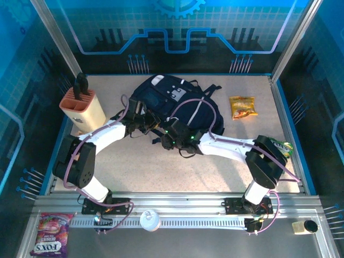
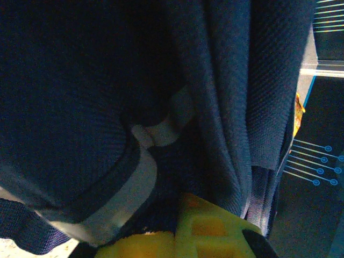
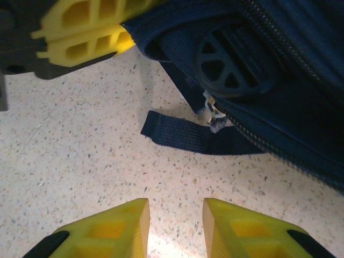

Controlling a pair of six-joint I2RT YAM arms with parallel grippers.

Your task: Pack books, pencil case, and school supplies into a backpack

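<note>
The dark navy backpack (image 1: pixel 171 97) lies at the back middle of the table. My left gripper (image 1: pixel 146 123) is at its near left edge, and the yellow fingers (image 2: pixel 215 231) are shut on a fold of its navy fabric (image 2: pixel 80 80) beside a white stripe (image 2: pixel 137 183). My right gripper (image 1: pixel 166 141) hovers low over bare table just in front of the bag, open with nothing between the fingertips (image 3: pixel 129 220). Ahead of it lie a loose strap end (image 3: pixel 177 131) and the zipper pull (image 3: pixel 215 110). The books, pencil case and school supplies are hidden or out of view.
A peach knife block (image 1: pixel 83 107) with black handles stands at the left. A yellow-orange snack bag (image 1: pixel 243 106) lies at the back right, and a green item (image 1: pixel 283 146) sits by the right arm's elbow. Bare speckled tabletop (image 1: pixel 177 172) spreads in front of the backpack.
</note>
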